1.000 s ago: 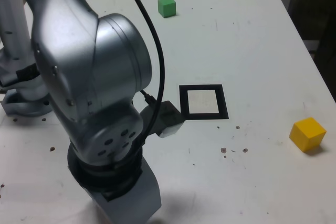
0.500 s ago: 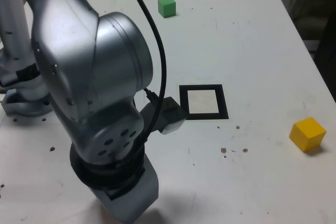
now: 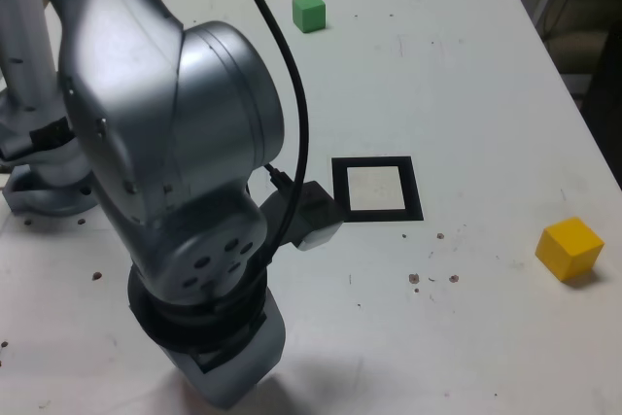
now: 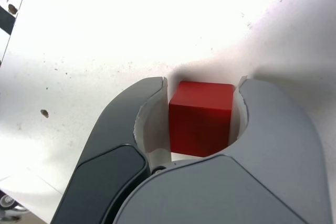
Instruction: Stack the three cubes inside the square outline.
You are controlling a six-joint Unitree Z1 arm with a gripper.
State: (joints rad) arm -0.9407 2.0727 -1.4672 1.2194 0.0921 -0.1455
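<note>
Wrist view shows the end effector (image 4: 201,90) seemingly closed on the red cube (image 4: 201,118), which the arm hides in the exterior view.

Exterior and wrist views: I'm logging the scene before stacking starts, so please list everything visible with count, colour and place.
Red cube: one, red, between the tool's jaws in the wrist view.
Green cube: one, green, far end of table.
Yellow cube: one, yellow, near the exterior view's right edge.
Square outline: one, black border, pale centre, mid-table, empty.
Table: one, white, speckled.
Cable: one, black, along the arm.
Arm: one, silver.
Tool: one, grey, shut on the red cube.
</note>
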